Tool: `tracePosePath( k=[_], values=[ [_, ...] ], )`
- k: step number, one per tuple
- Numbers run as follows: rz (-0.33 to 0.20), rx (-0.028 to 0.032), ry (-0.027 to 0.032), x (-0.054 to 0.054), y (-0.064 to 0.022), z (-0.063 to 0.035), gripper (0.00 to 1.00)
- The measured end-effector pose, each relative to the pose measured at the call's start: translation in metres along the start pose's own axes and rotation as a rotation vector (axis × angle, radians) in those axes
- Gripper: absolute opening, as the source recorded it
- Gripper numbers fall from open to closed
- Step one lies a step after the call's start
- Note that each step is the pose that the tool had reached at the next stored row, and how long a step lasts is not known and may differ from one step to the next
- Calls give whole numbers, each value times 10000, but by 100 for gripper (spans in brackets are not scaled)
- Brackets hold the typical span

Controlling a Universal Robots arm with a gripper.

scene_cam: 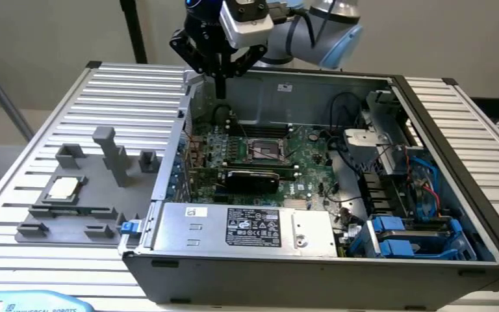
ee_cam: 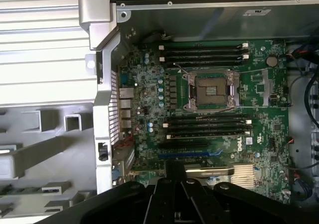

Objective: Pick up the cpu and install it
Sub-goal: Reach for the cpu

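Above the case rim (scene_cam: 336, 73) hangs the tool (scene_cam: 221, 91), clenched; cpu (scene_cam: 63, 188) lies apart on fixture (scene_cam: 76, 212).

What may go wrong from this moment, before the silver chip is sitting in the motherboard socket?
1. The shut black gripper hangs near the grey metal case wall; a low sideways move might strike it.
2. The small square silver cpu lies on the grey plastic fixture beside tall posts; the gripper might clip one.
3. The square black-framed socket is open and empty; a tilted placement might damage it.
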State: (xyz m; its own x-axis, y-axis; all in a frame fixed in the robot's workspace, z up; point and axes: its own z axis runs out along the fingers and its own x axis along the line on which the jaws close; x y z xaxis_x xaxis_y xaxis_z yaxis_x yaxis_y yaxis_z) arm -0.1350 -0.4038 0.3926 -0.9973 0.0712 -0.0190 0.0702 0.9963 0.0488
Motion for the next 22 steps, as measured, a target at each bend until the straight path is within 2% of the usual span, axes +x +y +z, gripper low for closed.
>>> tracePosePath(
  k=[5, 9, 22],
  values=[
    [0, 0, 0, 219, -115, -10, 11],
    [-1, 0, 0, 399, -170, -15, 11],
    [-1, 0, 0, 985, -234, -8, 11]
  ],
)
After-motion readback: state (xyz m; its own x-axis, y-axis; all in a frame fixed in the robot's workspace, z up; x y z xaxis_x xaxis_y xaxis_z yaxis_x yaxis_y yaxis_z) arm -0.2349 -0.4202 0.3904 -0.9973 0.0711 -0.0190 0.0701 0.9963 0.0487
